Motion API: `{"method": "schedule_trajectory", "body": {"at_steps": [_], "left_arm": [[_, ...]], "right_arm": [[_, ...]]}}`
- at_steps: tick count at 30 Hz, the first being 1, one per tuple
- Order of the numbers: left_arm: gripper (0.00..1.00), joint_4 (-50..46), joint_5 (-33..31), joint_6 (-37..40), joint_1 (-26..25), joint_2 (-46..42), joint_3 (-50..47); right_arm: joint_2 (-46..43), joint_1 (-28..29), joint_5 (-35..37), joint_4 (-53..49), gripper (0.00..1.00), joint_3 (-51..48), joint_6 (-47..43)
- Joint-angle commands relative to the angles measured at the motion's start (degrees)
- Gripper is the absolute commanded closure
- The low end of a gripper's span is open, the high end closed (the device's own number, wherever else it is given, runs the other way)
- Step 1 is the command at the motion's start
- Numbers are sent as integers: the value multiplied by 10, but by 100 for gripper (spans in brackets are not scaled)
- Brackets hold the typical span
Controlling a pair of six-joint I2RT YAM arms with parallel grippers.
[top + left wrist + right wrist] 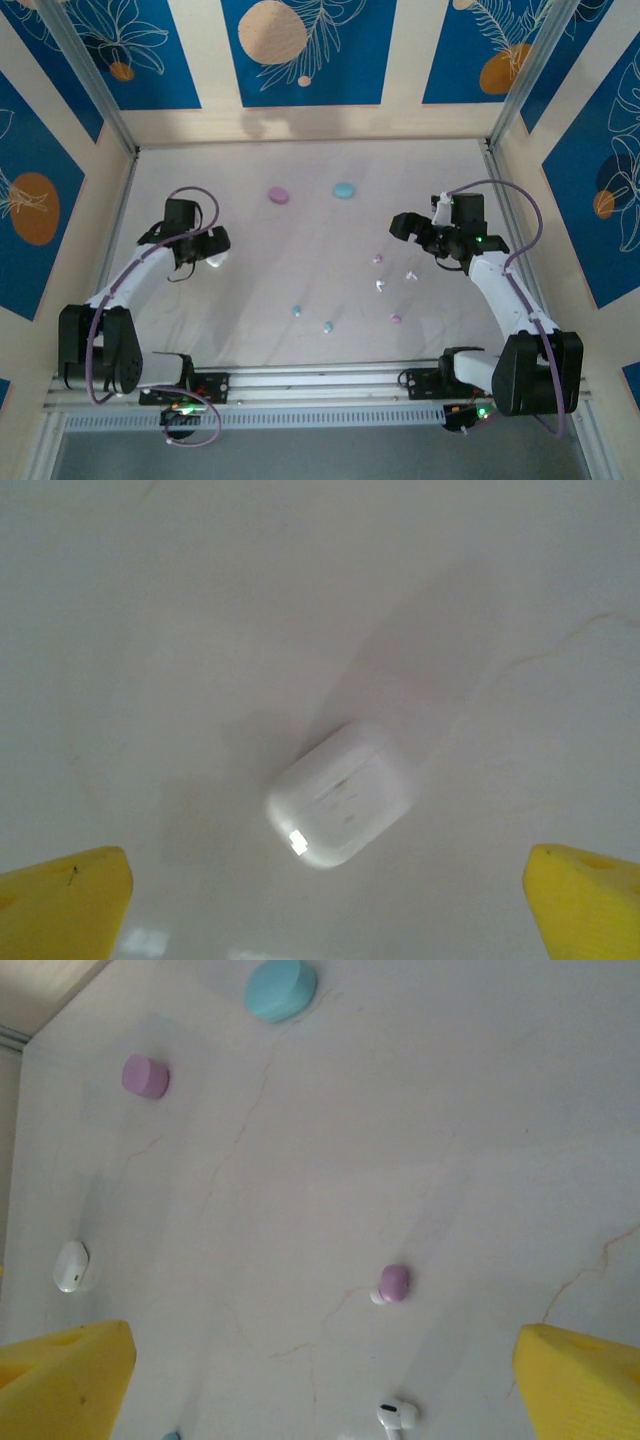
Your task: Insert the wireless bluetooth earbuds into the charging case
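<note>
Several tiny earbuds lie at the right middle of the white table: pink ones, white ones and light blue ones. A white charging case lies shut on the table, just ahead of my open left gripper and between its yellow fingers. From above, that gripper hovers over the case. My right gripper stands open and empty above the table; a pink earbud and a white earbud lie ahead of its jaws.
A pink case and a light blue case sit shut toward the back middle, also seen as the pink case and blue case. Patterned walls enclose the table on three sides.
</note>
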Motion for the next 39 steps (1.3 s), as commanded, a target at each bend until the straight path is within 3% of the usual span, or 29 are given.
{"method": "schedule_trajectory", "body": {"at_steps": [1,13,25,39], "left_arm": [[0,-72,-53,-43,-5,16,30],[0,-44,-24,-152,-8,81,43],[1,-71,-72,-213,-52,208,120],[12,-59,-67,-262,-64,252,131]], "right_arm": [[2,3,-11,-38,3,9,18],[16,7,-2,-68,3,24,58],[0,19,3,-90,2,36,80],[-6,33,8,-107,2,33,95]]}}
